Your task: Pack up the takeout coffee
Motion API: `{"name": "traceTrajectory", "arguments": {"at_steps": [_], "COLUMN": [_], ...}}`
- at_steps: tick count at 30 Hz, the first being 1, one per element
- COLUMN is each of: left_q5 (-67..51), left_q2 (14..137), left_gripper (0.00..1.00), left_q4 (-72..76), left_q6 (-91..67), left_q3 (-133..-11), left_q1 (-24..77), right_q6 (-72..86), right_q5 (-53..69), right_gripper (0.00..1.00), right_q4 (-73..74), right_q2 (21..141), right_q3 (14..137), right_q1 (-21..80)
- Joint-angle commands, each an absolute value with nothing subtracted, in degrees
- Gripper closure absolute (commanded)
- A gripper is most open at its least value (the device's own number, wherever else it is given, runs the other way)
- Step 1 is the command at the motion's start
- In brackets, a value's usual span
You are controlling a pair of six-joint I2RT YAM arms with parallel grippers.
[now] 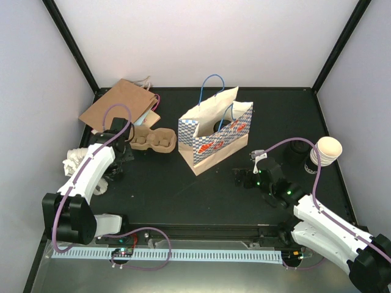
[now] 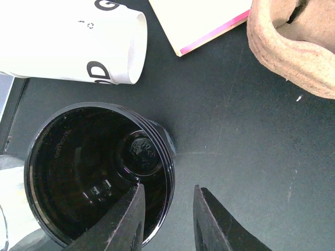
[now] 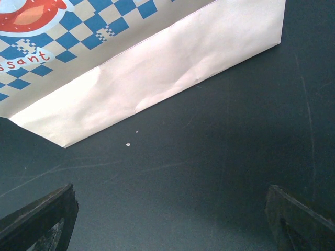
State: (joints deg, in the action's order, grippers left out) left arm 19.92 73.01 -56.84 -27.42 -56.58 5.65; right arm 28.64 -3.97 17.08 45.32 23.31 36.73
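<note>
**STATUS: PACKING AT AN EARLY STAGE**

**Top view.** The bag (image 1: pixel 214 137) stands open mid-counter, toward the far edge. A dark round shape shows in its mouth; whether it is a lidded cup cannot be told. The tray (image 1: pixel 153 139) lies near the far-left corner, and its wells look unfilled. Unlidded cups (image 1: pixel 328 149) stand stacked at the right edge.

**Left wrist view.** The left claw (image 2: pixel 168 191) is narrowly spread and straddles the wall of what look like nested black lids (image 2: pixel 89 167). Contact is not confirmed. A tipped cup (image 2: pixel 73 47) lies just beside them, without a lid.

**Right wrist view.** The right claw (image 3: pixel 170 191) is spread wide and holds nothing. It hangs above the counter (image 3: pixel 209 157), near the bag's base.

**Assessment.** No finished coffee is visibly packed. Lidding, loading the tray and bagging all appear outstanding.
</note>
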Motion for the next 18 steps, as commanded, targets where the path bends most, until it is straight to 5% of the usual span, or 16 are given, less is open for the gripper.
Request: {"name": "traceTrajectory", "arguments": {"at_steps": [1, 18], "left_q5": [20.12, 18.63], "left_q2": [73.04, 73.04], "left_gripper": [0.73, 0.75], "left_q4": [-54.89, -52.74], "left_q6": [-27.15, -26.57], "left_q3": [-56.22, -54.20], "left_q1": [5.03, 3.32], "right_q6": [28.64, 28.57], "right_q5": [-4.31, -4.28], "right_gripper": [0.00, 0.00], "right_q4": [15.78, 15.73], "right_q2": [44.79, 44.82], "right_q3": [23.46, 23.42], "right_q1": [36.93, 36.96]}}
